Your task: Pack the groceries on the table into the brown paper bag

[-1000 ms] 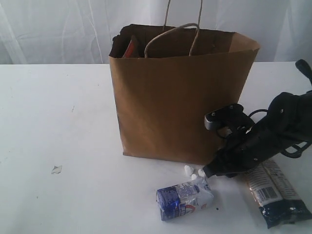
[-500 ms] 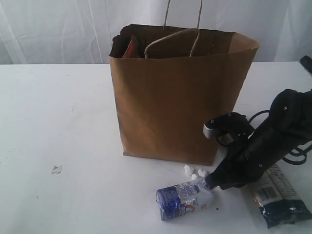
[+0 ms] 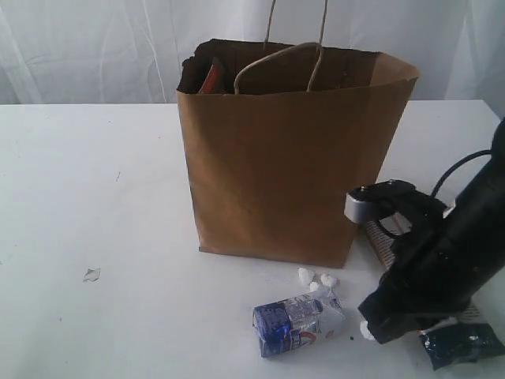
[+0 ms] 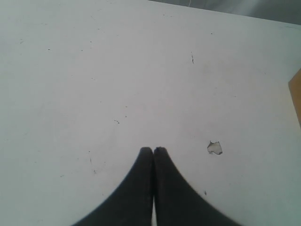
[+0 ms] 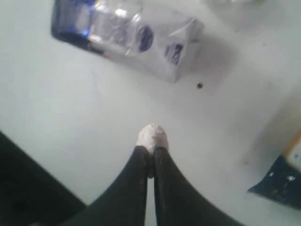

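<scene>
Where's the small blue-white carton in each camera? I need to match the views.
Exterior view: the small blue-white carton lies on the table before the brown paper bag, lower middle.
Left wrist view: not in it.
Right wrist view: the carton lies just beyond the right hand.
Shared landmark: the long dark-blue-and-cream packet, in both.

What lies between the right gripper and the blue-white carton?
Bare table and a dark speck, seen in the right wrist view; the right gripper pinches a white crumb.
</scene>
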Controlling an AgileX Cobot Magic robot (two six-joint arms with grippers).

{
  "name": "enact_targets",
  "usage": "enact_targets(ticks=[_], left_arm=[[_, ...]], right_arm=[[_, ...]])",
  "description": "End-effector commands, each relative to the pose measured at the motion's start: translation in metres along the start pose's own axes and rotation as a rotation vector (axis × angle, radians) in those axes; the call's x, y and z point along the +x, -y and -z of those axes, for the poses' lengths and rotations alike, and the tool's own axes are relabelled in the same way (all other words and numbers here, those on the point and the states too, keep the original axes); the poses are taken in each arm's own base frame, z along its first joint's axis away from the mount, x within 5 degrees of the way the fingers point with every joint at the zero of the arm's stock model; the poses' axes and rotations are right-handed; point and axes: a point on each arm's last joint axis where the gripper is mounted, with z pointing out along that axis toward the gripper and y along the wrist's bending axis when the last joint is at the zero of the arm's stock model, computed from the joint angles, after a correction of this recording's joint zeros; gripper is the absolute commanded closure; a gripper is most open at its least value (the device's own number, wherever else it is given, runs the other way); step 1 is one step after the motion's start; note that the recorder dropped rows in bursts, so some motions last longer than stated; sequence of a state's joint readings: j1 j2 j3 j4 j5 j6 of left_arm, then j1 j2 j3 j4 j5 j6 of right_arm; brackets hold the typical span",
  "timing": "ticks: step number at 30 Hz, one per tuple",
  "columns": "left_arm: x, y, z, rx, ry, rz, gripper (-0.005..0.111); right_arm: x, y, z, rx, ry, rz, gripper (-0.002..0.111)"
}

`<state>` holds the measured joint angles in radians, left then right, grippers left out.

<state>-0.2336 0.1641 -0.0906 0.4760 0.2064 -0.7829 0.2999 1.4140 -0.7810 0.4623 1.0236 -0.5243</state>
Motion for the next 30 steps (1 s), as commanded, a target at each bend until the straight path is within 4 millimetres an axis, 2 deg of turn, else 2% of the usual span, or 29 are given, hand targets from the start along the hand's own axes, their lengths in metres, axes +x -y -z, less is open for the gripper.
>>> enact_targets(ticks=[1, 7, 13, 16, 19, 24, 30], left_arm=[[0.002, -0.001, 0.000, -0.003, 0.002, 0.004, 0.107], [0.002, -0.001, 0.000, -0.003, 0.002, 0.001, 0.107], [0.002, -0.001, 0.000, -0.003, 0.002, 0.001, 0.107], [0.002, -0.001, 0.000, -0.003, 0.002, 0.001, 0.107], [0.002, -0.001, 0.000, -0.003, 0.002, 0.001, 0.107], [0.002, -0.001, 0.000, -0.003, 0.002, 0.001, 0.107], [0.002, -0.001, 0.000, -0.003, 0.002, 0.001, 0.107]], right_arm=[[0.018, -0.023, 0.033, -0.058, -0.021, -0.025, 0.107], [0.014, -0.054, 0.094, -0.075, 0.245, -0.072, 0.107], [-0.001, -0.088, 0.145, -0.222, 0.487, 0.039, 0.107], [-0.022, -0.096, 0.171, -0.273, 0.766, 0.083, 0.107], [-0.040, -0.096, 0.190, -0.311, 1.037, 0.061, 0.107], [-0.065, -0.082, 0.197, -0.301, 1.247, 0.008, 0.107], [-0.097, -0.063, 0.178, -0.349, 1.287, -0.061, 0.107]])
